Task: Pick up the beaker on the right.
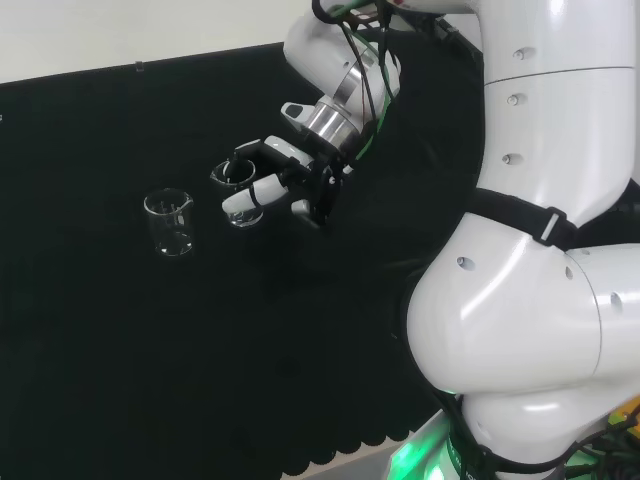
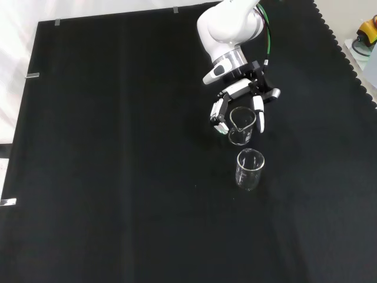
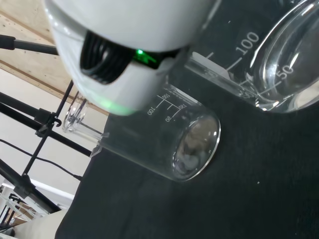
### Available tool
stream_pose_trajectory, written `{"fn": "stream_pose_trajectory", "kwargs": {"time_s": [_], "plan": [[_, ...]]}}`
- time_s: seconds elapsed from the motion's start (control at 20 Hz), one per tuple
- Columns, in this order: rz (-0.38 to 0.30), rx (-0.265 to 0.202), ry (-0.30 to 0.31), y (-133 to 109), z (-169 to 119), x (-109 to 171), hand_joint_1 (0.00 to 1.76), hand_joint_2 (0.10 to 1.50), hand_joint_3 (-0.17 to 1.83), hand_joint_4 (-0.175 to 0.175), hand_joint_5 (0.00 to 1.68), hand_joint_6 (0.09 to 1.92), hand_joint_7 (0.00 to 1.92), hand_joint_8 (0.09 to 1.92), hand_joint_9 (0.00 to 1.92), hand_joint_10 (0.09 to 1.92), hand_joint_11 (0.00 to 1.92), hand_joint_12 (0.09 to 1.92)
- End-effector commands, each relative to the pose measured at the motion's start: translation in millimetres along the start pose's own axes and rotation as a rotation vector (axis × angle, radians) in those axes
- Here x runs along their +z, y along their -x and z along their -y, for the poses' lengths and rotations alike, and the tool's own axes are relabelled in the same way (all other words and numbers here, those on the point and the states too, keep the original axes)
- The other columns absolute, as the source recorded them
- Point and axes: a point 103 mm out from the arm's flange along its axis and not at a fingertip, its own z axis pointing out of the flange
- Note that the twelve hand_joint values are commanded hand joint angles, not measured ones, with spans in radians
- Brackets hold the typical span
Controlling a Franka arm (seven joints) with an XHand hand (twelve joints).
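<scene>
Where the white arm (image 1: pixel 530 250) reaches out over the black cloth (image 2: pixel 118 177), the hand (image 2: pixel 242 100) sits low around a clear glass beaker (image 2: pixel 240 126), its fingers (image 2: pixel 220 112) curled down on either side of the glass with the thumb (image 2: pixel 259 121) against the opposite wall. From the front view the beaker stands upright between them, rim showing as a pale ring just below the palm. From the head view the same beaker (image 1: pixel 236 182) sits half tucked behind a white fingertip (image 1: pixel 248 200), and the hand (image 1: pixel 290 175) closes on it from the right (I cannot tell whether the base is on the cloth or just off it).

A second clear beaker (image 2: pixel 250 168) stands upright just beside the first, nearer the camera in the front view and apart from the fingers. In the head view it (image 1: pixel 170 222) is to the left of the held one, spout visible on its rim, with bare cloth all round it.

The wrist view shows both glasses close up: the held beaker (image 3: pixel 269 59) large against the palm side, printed scale marks on its wall, and the free beaker (image 3: pixel 164 134) beyond it, its round base catching light. A blurred white part of the hand (image 3: pixel 129 45) with a green glow hangs over them.

At the far right edge of the front view the cloth ends in a scalloped border (image 2: pixel 347 65).
</scene>
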Motion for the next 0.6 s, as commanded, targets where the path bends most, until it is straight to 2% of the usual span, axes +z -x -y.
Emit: {"fn": "stream_pose_trajectory", "kwargs": {"time_s": [0.05, 0.4, 0.6], "plan": [[0.004, 0.001, -0.005, -2, 0, 0, 1.39, 1.05, 0.07, -0.175, 0.97, 1.02, 1.08, 0.92, 0.95, 1.07, 0.75, 1.03], [0.007, -0.001, 0.002, -7, 1, -7, 1.39, 1.02, 0.10, -0.175, 1.00, 0.98, 1.11, 0.88, 0.97, 1.03, 0.76, 1.01], [0.021, -0.003, -0.006, -17, 3, -22, 1.39, 0.92, 0.30, -0.175, 1.00, 0.99, 1.12, 0.89, 0.98, 1.05, 0.77, 1.01]]}}
